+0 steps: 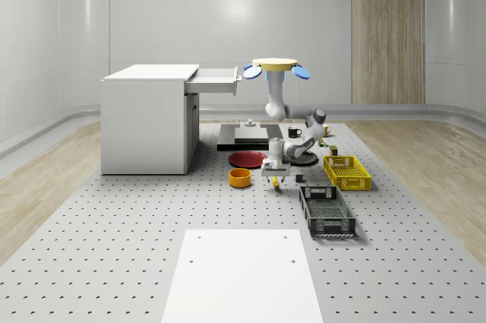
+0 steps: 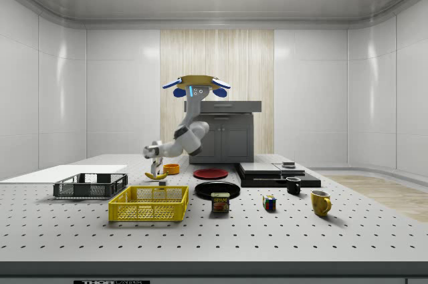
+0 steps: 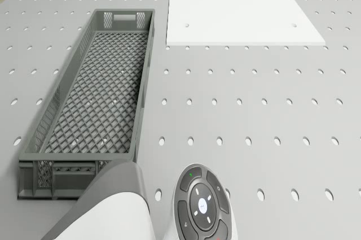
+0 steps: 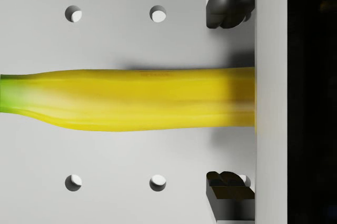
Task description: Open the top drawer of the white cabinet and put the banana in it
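Wrist view gives me one banana [image 4: 131,100] lying flat on the perforated tabletop [image 4: 116,182], with the jaws spread wide, one finger [image 4: 227,5] on each side and neither touching it. In the whole-scene view I count one white cabinet [image 1: 144,121] with its top drawer [image 1: 215,80] already pulled out, the drone [image 1: 276,67] hovering just beside it, and the gripper [image 1: 276,178] low between one orange bowl [image 1: 240,178] and two crates: one yellow [image 1: 346,172], one grey [image 1: 326,212].
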`<state>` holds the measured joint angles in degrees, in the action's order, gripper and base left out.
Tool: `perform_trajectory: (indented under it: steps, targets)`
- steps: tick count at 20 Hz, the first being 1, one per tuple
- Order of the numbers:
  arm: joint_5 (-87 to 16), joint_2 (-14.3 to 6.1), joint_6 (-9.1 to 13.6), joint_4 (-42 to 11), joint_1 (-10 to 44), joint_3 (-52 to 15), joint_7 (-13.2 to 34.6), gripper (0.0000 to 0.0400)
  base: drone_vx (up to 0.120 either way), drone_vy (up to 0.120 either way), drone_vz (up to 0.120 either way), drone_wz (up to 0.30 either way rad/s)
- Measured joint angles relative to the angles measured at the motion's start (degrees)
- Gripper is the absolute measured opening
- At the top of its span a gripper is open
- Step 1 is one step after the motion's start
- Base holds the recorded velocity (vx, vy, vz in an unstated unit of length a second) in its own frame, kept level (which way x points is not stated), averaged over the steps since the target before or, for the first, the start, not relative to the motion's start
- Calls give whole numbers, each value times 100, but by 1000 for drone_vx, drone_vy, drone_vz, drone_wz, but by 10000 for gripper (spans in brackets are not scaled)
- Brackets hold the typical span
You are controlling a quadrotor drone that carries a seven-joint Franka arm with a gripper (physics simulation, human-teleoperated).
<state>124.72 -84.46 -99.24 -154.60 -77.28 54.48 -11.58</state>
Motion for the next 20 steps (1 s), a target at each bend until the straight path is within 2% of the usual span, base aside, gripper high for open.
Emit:
perform_trajectory:
  steps: [4, 5, 7, 10, 14, 20]
  targets:
    - [159, 109, -4, 97, -23, -141, 14, 400, 0, 0, 0, 0]
    - [189, 132, -1, 113, -22, -166, 21, 345, 0, 0, 0, 0]
    - [237, 175, 11, 138, -15, -204, 35, 268, 0, 0, 0, 0]
    - [289, 231, 39, 157, 7, -240, 58, 206, 0, 0, 0, 0]
    - [281, 283, 98, 130, 62, -227, 125, 198, 0, 0, 0, 0]
    - [40, 298, 334, -103, 219, 45, 215, 198, 0, 0, 0, 0]
